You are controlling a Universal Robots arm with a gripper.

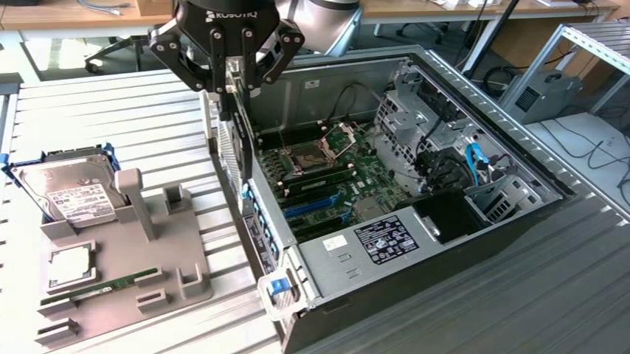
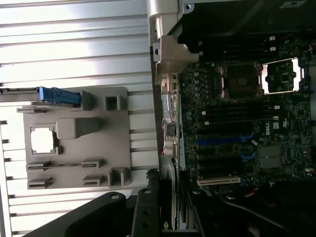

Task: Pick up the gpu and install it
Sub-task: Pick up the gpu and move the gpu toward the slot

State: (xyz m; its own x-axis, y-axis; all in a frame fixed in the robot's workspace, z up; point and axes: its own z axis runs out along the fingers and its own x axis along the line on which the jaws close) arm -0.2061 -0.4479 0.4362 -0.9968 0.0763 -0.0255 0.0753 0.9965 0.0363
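2 fingers [image 1: 189, 70] clamped on gpu [image 1: 233, 110], card upright between them, over computer case [image 1: 335, 284] edge.

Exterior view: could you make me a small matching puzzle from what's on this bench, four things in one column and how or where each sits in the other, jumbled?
Things:
1. gpu
2. hard drive
3. memory stick
4. computer case

States:
A. standing on its long edge in the grey holder
B. open, with the motherboard exposed
C. hanging on edge, clamped in the gripper
D. sitting in a blue frame, at the exterior view's left

Pairs: 1-C, 2-D, 3-A, 4-B
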